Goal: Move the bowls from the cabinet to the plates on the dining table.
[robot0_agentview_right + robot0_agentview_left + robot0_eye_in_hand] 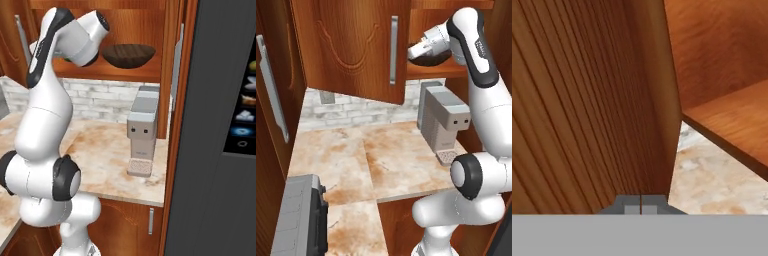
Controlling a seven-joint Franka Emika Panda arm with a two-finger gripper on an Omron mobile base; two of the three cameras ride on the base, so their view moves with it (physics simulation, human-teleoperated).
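The cabinet (pixel 351 45) hangs above the counter with its carved door swung open. On its wooden shelf (pixel 145 72) rests the dark brown bowl (pixel 128 55), seen also as a dark rim (pixel 431 61) under my white hand. A sliver of green (pixel 65 59) peeks out behind my arm; I cannot tell whether it is the other bowl. My gripper (pixel 641 206) is shut on nothing, its tips right at the inner face of the open door (pixel 587 100), beside the shelf edge (pixel 732 125). The plates and the dining table are out of view.
A grey coffee machine (pixel 443 122) stands on the seamed marble counter (pixel 396 160) under the cabinet, backed by white brick. A grey appliance (pixel 298 220) sits at the lower left. A tall dark unit (pixel 215 125) walls off the right side.
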